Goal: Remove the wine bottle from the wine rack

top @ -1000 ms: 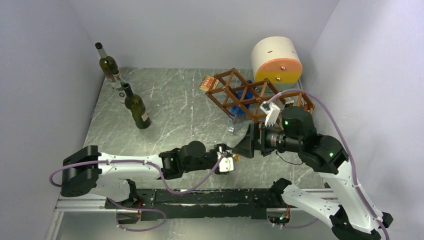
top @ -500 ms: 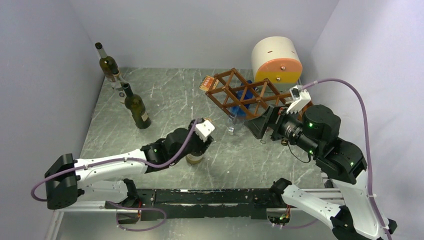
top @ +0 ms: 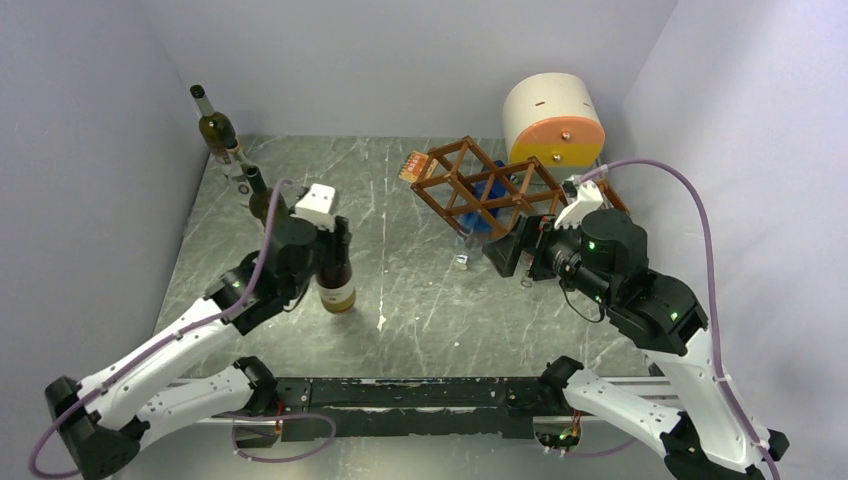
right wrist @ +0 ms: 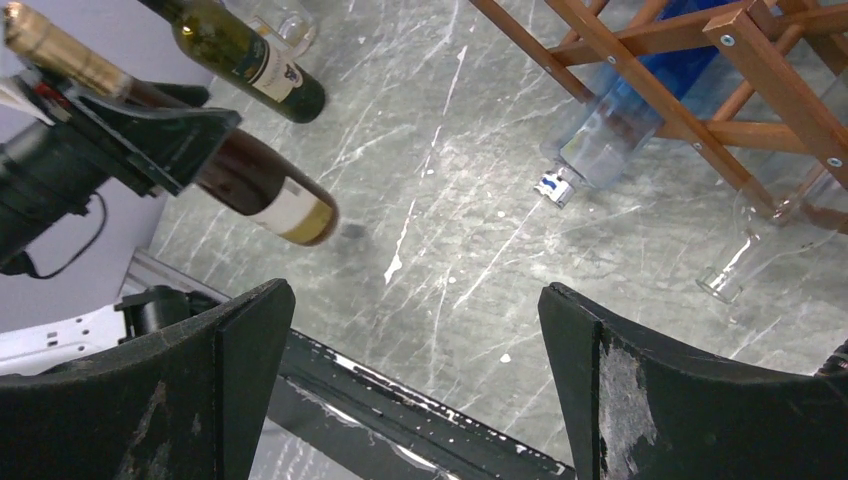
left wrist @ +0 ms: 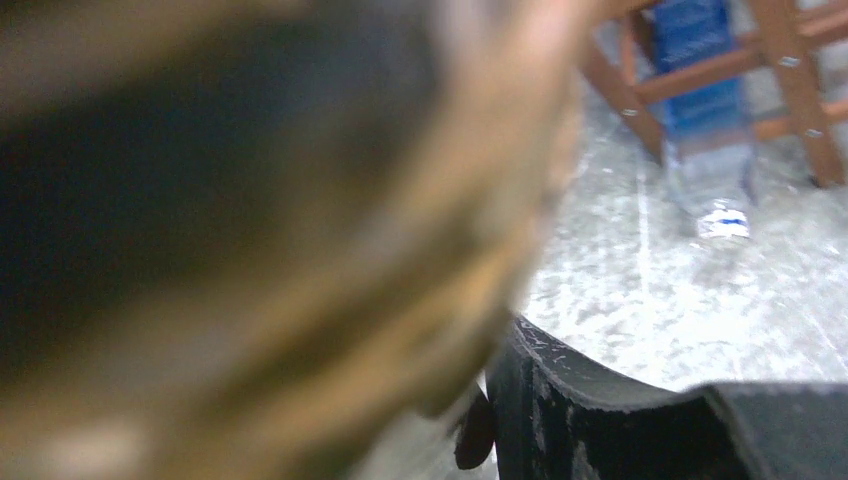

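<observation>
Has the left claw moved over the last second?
Yes. The left claw, shut on the wine bottle, has travelled leftward in the top view, away from the wine rack.

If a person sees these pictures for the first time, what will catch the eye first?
The left gripper holds a dark wine bottle by its upper part, nearly upright, at the left-centre of the table. At the far right the reddish-brown wine rack sits tilted with a blue-labelled bottle in it. The right gripper hangs open just in front of it.
</observation>
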Controlling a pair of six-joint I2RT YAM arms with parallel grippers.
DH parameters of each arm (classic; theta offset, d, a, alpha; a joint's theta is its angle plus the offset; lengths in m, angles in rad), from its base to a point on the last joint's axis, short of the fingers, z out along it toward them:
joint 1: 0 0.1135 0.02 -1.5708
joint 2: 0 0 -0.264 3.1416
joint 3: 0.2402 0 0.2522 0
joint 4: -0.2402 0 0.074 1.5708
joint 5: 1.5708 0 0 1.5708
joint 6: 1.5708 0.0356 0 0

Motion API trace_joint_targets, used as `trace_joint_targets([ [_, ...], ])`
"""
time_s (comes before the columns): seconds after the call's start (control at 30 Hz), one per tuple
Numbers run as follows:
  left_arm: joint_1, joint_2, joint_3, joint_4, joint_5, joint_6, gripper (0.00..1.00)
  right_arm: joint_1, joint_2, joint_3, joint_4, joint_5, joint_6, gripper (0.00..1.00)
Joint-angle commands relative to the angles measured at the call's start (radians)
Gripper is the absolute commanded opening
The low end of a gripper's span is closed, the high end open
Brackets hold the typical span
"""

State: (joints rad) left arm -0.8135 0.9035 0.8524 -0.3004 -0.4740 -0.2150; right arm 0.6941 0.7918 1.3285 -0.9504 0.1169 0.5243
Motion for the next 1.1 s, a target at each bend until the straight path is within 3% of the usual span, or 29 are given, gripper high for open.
trace_joint_targets([
  [0.0,0.123,-0.113,0.093,-0.007,-0.071,-0.042,0.07,0.001,0.006,-0.029,0.053,0.019,-0.038,0.99],
  [0.23,0.375,-0.208,0.053,-0.029,-0.204,-0.01,0.07,0.002,0.02,-0.046,0.07,0.012,-0.061,0.99],
  [0.5,0.651,-0.215,-0.052,0.186,-0.322,-0.054,0.07,0.001,0.004,-0.089,0.092,-0.016,-0.053,0.99],
  [0.8,0.895,-0.075,-0.093,0.416,-0.084,-0.016,0.07,0.001,-0.032,-0.142,0.096,-0.036,-0.034,0.99],
  [1.07,1.013,-0.04,-0.195,0.645,0.061,0.083,0.07,0.001,-0.044,-0.175,0.1,-0.029,-0.032,0.99],
])
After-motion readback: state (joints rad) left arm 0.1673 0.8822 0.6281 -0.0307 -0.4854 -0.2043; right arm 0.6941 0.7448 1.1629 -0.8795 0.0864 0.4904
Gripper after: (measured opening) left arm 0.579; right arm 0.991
